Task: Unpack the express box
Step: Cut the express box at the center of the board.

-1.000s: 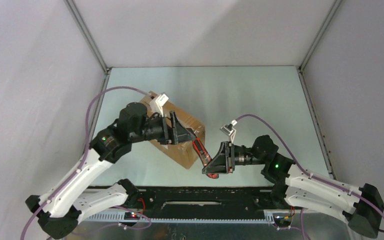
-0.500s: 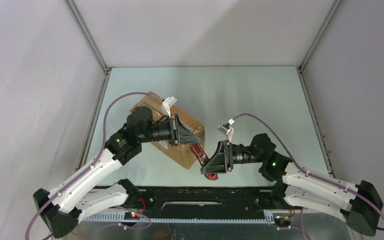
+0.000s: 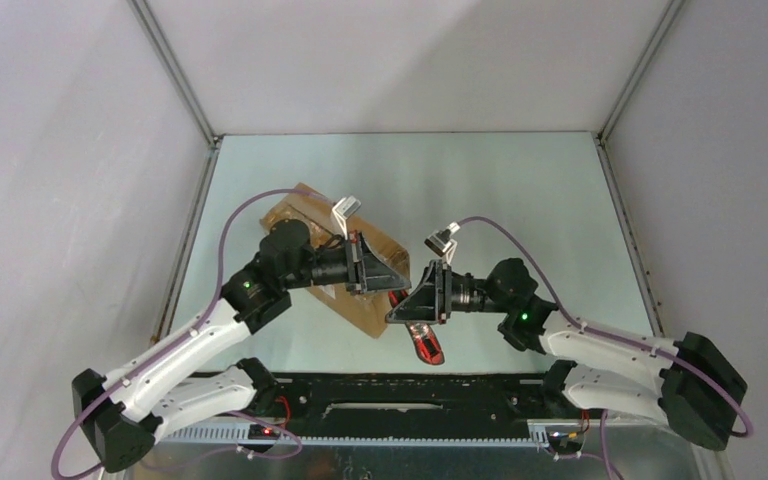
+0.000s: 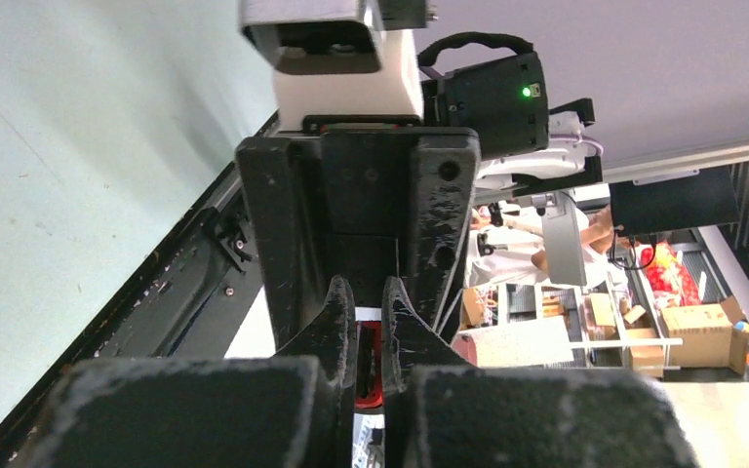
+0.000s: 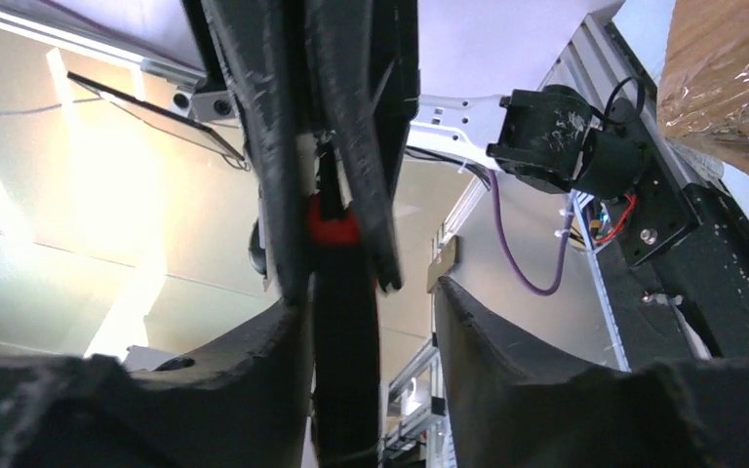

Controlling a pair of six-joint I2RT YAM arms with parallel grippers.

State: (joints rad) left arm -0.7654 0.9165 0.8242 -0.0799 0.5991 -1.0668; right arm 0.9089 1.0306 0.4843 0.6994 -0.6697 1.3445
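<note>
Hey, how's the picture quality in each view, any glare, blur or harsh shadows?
Top external: evenly lit and sharp, with only soft shadows. Left wrist: the left end effector's fingers, shut on a red tool, are blurred up close. Right wrist: ceiling glare blows out the left side, and the taped express box glints.

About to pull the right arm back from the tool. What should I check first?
1. Left gripper shut on the red-and-black tool: ok.
2. Right gripper open: not ok, only about half open and closing.
3. Its fingers clear of the tool: not ok, one finger seems to lie against it.
4. Tool's blade in or out: cannot tell.
5. Express box steady on the table: ok.
</note>
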